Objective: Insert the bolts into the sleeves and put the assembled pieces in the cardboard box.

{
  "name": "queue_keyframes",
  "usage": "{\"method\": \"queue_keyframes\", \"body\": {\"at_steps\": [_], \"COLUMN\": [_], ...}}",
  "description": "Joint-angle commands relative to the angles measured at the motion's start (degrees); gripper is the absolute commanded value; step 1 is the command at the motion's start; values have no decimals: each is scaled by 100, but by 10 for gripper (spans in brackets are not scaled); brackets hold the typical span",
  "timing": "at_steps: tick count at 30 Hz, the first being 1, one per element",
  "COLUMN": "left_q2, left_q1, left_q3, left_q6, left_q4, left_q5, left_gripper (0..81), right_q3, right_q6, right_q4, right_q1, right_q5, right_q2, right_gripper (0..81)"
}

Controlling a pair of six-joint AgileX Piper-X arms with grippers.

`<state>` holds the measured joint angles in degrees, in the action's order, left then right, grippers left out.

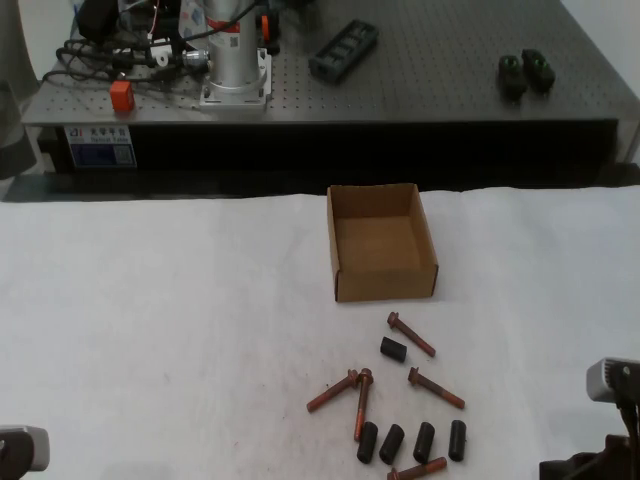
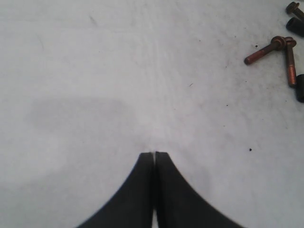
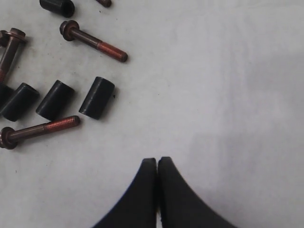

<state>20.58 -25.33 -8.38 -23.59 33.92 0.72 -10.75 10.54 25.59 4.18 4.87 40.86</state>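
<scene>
Several copper-coloured bolts and black sleeves lie loose on the white cloth in front of the open cardboard box. A row of sleeves sits nearest the front, with a bolt below it. In the right wrist view, sleeves and bolts lie beside my right gripper, which is shut and holds nothing. My left gripper is shut over bare cloth, with two crossed bolts far off to its side. Parts of both arms show at the front corners of the high view.
A dark perforated bench runs along the back, carrying a metal post base, cables, an orange block, a black tray and two dark parts. White cloth covers the work area.
</scene>
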Motion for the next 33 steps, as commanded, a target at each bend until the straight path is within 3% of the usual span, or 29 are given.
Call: {"method": "queue_keyframes", "body": {"at_steps": [1, 11, 16, 21, 23, 27, 29, 33], "left_q2": [-54, -54, -14, 382, 638, 1235, 1535, 1986], "left_q1": [-9, -9, -9, -9, -9, -9, -9, -9], "left_q3": [-11, -16, -16, -195, -303, -547, -652, -846], "left_q6": [-64, -142, -492, -468, -442, -246, -247, -247], "left_q4": [-58, -241, -1505, -1989, -1989, -1989, -1989, -1989], "left_q5": [-5, -5, 895, 1111, 1160, 1244, 1245, 1286], "left_gripper": [6, 6, 6, 11, 69, 321, 400, 411], "right_q3": [-4, 113, 117, -668, -1106, -2243, -2743, -3738], "right_q6": [23, 234, 408, -409, -815, -2248, -2732, -2979], "right_q4": [-69, -415, -1131, -1273, -1067, -116, 247, 457], "right_q1": [-2, -2, -2, -2, 23, 215, 370, 697], "right_q5": [-1, -322, 641, 908, 908, 824, 546, 168], "right_q2": [-34, -34, 9, 613, 1124, 2436, 3096, 4357], "right_gripper": [16, 16, 0, 232, 293, 295, 295, 295]}}
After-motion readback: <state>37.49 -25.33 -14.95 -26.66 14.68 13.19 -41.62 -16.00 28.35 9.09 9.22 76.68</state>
